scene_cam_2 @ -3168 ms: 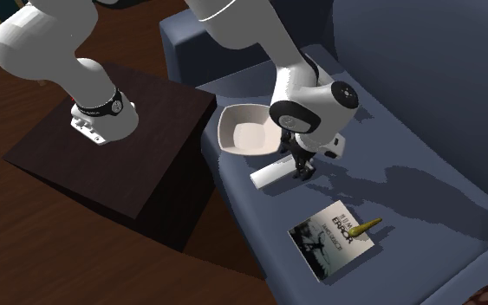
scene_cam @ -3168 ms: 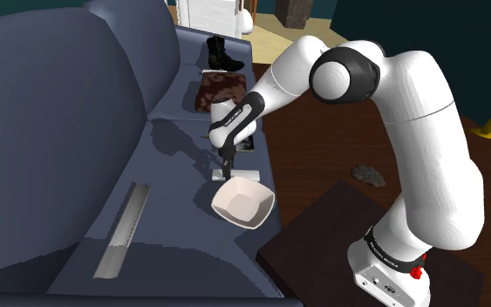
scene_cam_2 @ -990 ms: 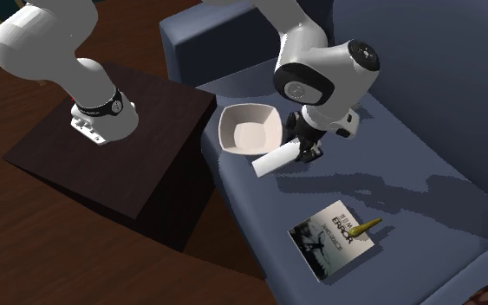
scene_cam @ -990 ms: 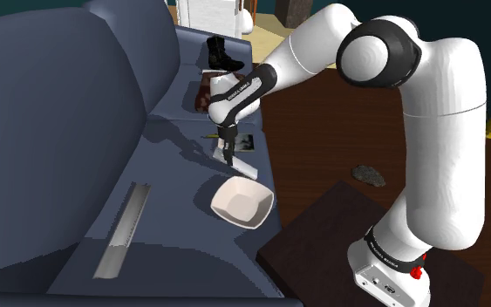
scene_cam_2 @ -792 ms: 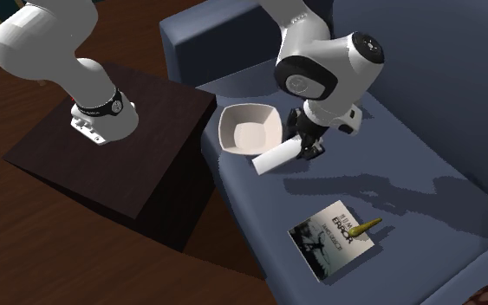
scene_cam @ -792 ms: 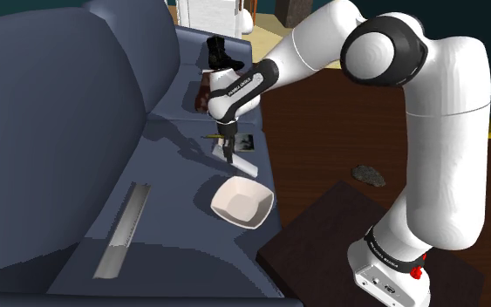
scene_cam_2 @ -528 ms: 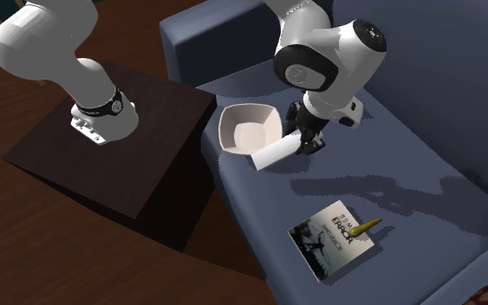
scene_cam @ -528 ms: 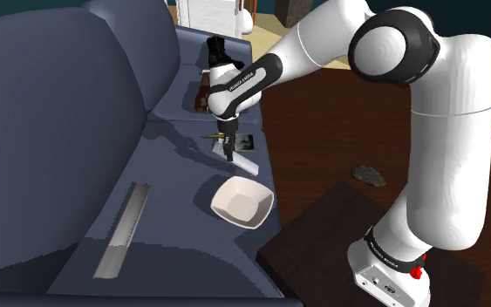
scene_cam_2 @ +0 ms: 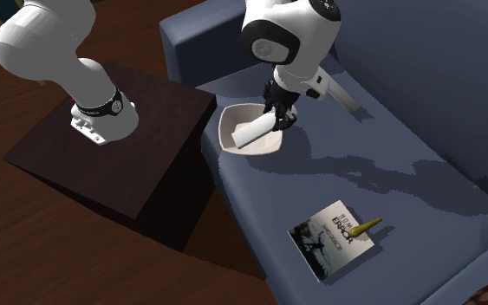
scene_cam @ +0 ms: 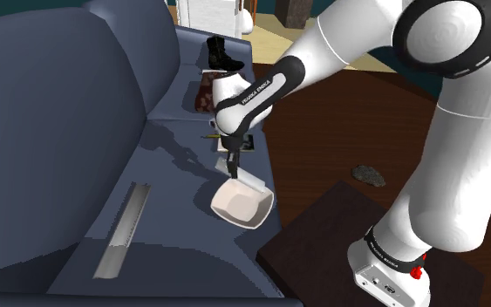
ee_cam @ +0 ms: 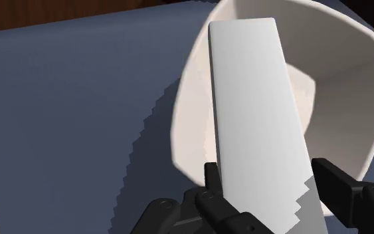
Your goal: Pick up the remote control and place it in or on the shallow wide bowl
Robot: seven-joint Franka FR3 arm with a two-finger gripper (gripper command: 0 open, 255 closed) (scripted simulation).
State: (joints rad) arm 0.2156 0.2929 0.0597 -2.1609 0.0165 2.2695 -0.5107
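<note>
The remote control [ee_cam: 258, 113] is a flat white slab, clasped at one end between my gripper's [ee_cam: 265, 189] black fingers. It hangs just above the shallow white bowl [ee_cam: 351, 86], reaching over the bowl's hollow. In the second exterior view the remote control [scene_cam_2: 255, 131] lies slanted over the bowl [scene_cam_2: 231, 121] with my gripper [scene_cam_2: 278, 114] shut on its far end. In the shoulder view my gripper [scene_cam: 234, 164] points down at the bowl [scene_cam: 243, 205], which rests on the blue sofa seat near its front edge.
A magazine [scene_cam_2: 333, 240] with a small yellow object [scene_cam_2: 365, 226] on it lies further along the seat. A long grey strip [scene_cam: 123, 230] lies on the cushion. A black boot [scene_cam: 222, 54] and a brown item [scene_cam: 207, 87] sit at the sofa's far end. The dark stand [scene_cam_2: 112, 147] adjoins the sofa.
My gripper has carried the remote sideways from over the cushion to above the bowl. The arm has swung toward the stand side.
</note>
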